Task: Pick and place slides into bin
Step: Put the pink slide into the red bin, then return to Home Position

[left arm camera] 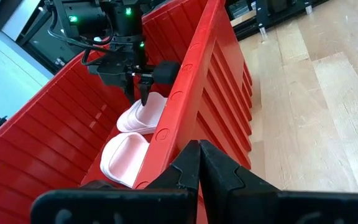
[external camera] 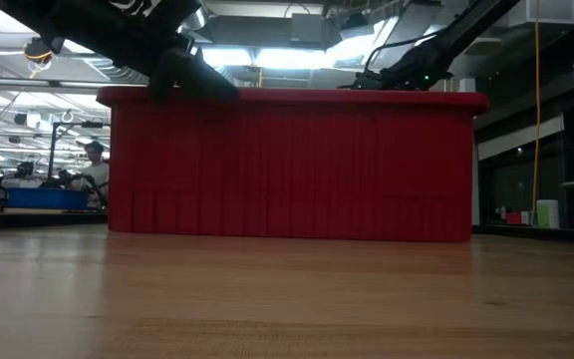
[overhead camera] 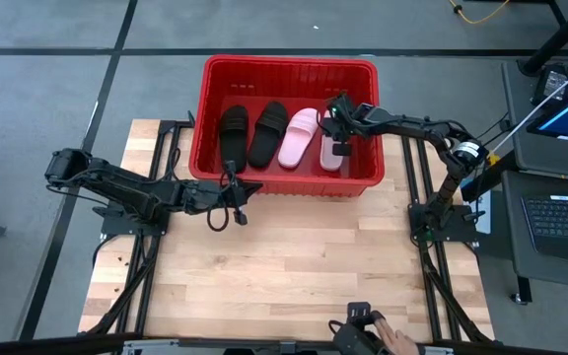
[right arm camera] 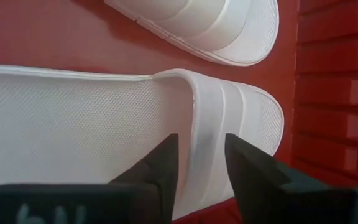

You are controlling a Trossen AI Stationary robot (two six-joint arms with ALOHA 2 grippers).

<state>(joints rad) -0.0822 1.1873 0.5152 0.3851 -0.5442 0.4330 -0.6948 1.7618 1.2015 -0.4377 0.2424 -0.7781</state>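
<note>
All four slides lie side by side in the bin, the right hand released over the last pink slide to leave it there, while the left hand, clenched empty, waits outside the bin's near wall.

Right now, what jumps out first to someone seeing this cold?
The red bin at the table's far edge, with two black slides and two pink slides lined up inside. The right gripper is open, astride the outermost pink slide's strap. The left gripper sits shut at the bin's near wall.
</note>
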